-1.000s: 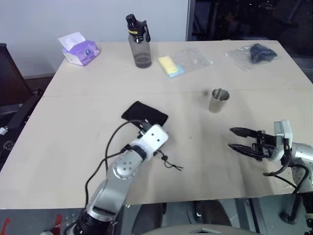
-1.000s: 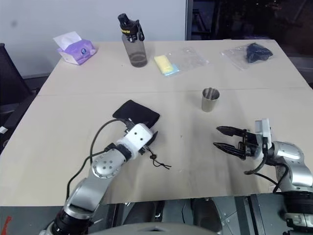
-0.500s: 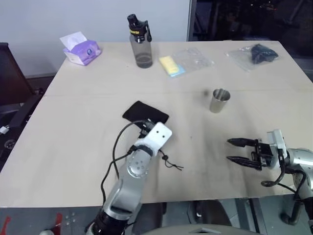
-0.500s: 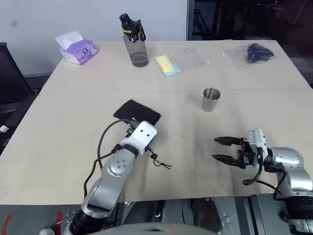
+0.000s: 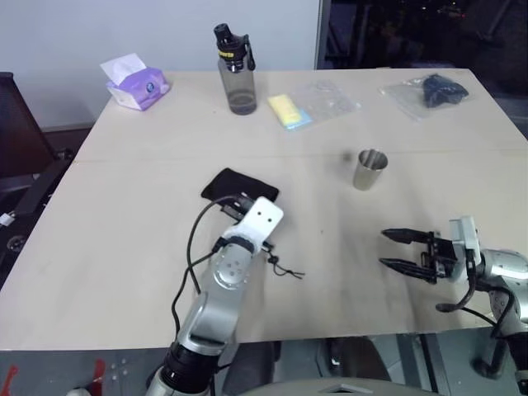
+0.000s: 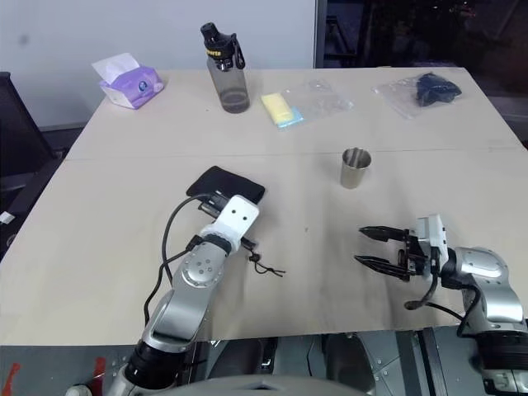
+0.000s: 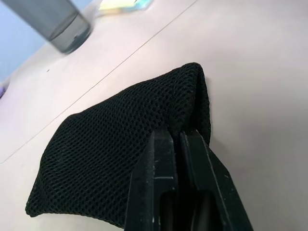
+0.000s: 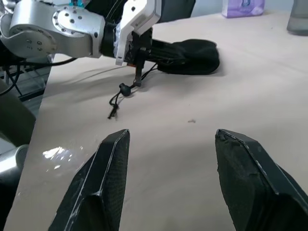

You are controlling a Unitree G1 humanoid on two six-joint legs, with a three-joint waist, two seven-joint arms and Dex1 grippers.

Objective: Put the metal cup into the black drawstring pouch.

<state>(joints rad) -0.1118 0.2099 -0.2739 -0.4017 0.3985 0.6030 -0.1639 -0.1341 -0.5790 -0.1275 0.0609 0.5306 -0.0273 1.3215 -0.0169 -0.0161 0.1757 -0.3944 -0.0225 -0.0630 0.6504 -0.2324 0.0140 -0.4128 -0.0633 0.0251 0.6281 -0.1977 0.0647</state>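
Right now the left gripper is pinched tight on the edge of the black pouch lying mid-table, the right gripper hangs spread wide and empty, and the metal cup stands upright beyond it

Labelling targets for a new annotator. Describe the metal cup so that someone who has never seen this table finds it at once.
Start at the long seam across the light tabletop. Just on the near side of it, right of centre, the metal cup stands upright and alone. It is a short, shiny steel tumbler with an open top and no handle, unlike the taller grey bottle with a black cap at the far edge.
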